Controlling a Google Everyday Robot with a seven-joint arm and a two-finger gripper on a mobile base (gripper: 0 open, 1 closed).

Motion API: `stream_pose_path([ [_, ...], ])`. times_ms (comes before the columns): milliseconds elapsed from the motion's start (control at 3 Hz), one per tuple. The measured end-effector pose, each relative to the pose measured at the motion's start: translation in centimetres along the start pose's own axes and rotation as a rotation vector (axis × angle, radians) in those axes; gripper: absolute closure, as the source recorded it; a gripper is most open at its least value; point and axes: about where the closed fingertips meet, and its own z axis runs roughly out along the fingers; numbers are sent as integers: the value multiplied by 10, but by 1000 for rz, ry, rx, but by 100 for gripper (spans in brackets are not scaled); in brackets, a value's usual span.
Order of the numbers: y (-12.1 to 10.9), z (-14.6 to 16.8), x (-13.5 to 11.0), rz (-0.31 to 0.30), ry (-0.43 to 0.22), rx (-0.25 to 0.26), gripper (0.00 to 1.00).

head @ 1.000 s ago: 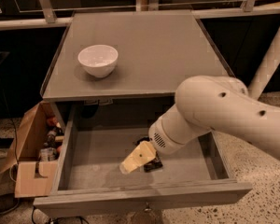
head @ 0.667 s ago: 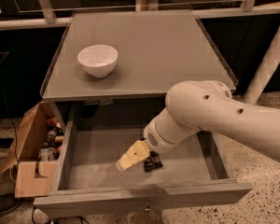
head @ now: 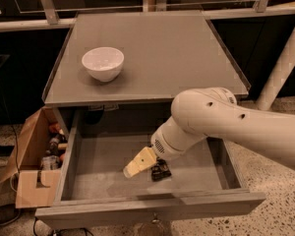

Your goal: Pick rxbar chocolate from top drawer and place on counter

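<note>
Down in the top drawer (head: 101, 173), hand (head: 145, 166) beside the rxbar chocolate (head: 161, 171), grip open, lettering illegible

Smooth white arm (head: 226, 127), tan pincer (head: 144, 168) in the top drawer (head: 152, 205).

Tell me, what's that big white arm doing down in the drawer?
The robot's arm is down inside the open top drawer, its gripper low over the drawer floor right beside the rxbar chocolate, a small dark bar. It does not hold the bar. The bar is not yet on the counter, where a white bowl sits.
</note>
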Motion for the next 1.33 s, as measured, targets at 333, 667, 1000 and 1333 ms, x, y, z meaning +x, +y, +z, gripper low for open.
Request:
stream_pose_path([
  [333, -8, 12, -5, 36, -4, 10, 0],
  [667, -25, 25, -11, 76, -2, 27, 0],
  [1000, -41, 37, -4, 112, 12, 47, 0],
  [1333, -42, 37, -4, 113, 12, 47, 0],
])
